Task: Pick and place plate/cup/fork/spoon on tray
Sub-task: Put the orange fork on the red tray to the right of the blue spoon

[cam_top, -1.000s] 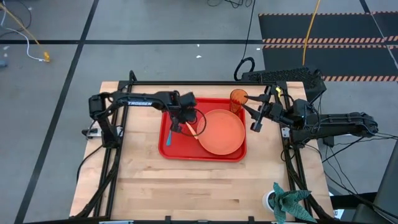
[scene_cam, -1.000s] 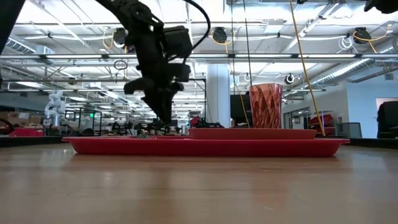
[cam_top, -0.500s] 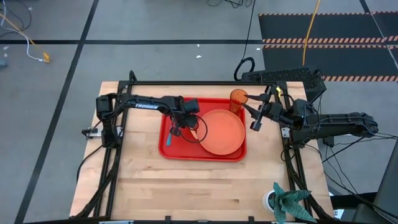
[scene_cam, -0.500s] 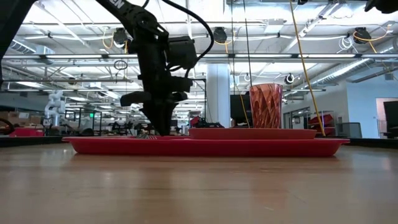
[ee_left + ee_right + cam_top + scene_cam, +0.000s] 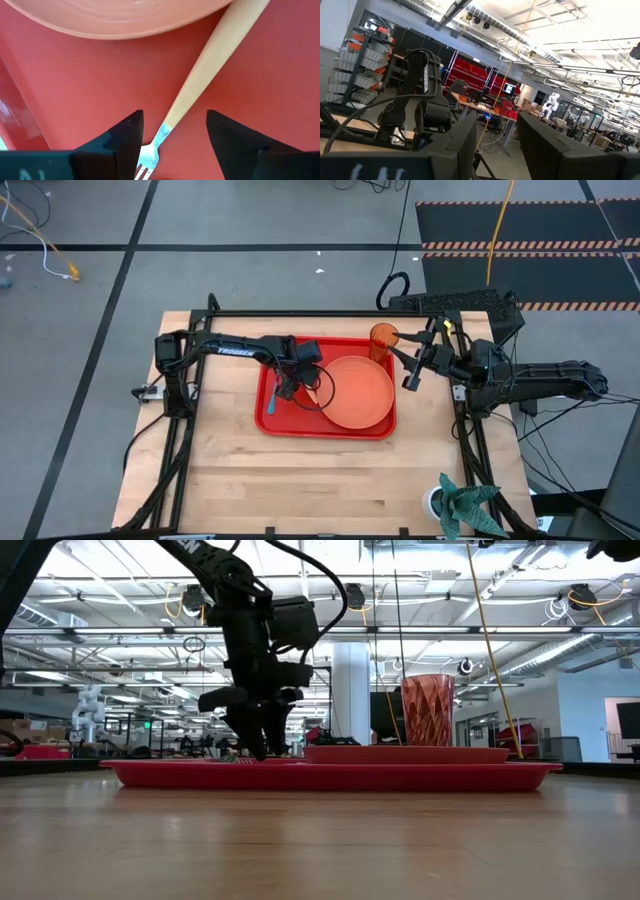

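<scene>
Between the spread fingers of the left gripper (image 5: 172,137) lies the fork (image 5: 210,75), flat on the tray (image 5: 275,420) beside the plate (image 5: 358,392). Cup (image 5: 383,338) and spoon (image 5: 271,401) are aboard too; nearly done. Right gripper (image 5: 414,367) waits open, far right.

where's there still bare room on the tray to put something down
Little is left. The plate fills the tray's right half, with the cup at the back right corner. The left strip holds the fork, spoon and left gripper. Bare red remains along the front left edge.
</scene>
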Available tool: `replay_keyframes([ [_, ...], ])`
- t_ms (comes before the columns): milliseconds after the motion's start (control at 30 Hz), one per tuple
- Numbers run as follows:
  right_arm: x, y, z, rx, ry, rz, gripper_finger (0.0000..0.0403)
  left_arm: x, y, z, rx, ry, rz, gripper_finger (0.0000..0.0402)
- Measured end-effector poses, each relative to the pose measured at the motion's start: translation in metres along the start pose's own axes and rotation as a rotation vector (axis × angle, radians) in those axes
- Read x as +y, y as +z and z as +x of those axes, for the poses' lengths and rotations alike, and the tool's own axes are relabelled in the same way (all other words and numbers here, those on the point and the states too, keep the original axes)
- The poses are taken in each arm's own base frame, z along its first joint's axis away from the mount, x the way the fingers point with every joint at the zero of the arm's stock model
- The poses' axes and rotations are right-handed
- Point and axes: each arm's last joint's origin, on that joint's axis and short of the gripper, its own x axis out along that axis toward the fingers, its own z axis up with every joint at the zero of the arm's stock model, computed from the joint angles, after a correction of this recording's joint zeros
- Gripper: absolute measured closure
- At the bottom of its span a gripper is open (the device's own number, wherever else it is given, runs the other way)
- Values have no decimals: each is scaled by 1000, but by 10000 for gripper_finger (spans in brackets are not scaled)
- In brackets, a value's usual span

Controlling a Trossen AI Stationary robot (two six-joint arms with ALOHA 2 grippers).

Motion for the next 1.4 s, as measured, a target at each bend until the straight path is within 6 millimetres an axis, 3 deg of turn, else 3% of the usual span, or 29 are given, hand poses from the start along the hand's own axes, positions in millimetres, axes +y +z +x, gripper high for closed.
replay_keyframes([
  [367, 0, 0, 0, 2, 2, 0, 266, -10, 4, 29, 57, -65, 34, 224],
  [533, 0, 0, 0, 3, 1, -1, 266, -10, 5, 28, 52, -51, 59, 254],
  [867, 0, 0, 0, 3, 1, 0, 266, -13, 8, 26, 72, -25, 131, 365],
  [1200, 0, 0, 0, 2, 2, 0, 266, -23, 14, 26, 106, -9, 219, 352],
  [1400, 0, 0, 0, 2, 2, 0, 266, -27, 14, 26, 130, -17, 259, 366],
])
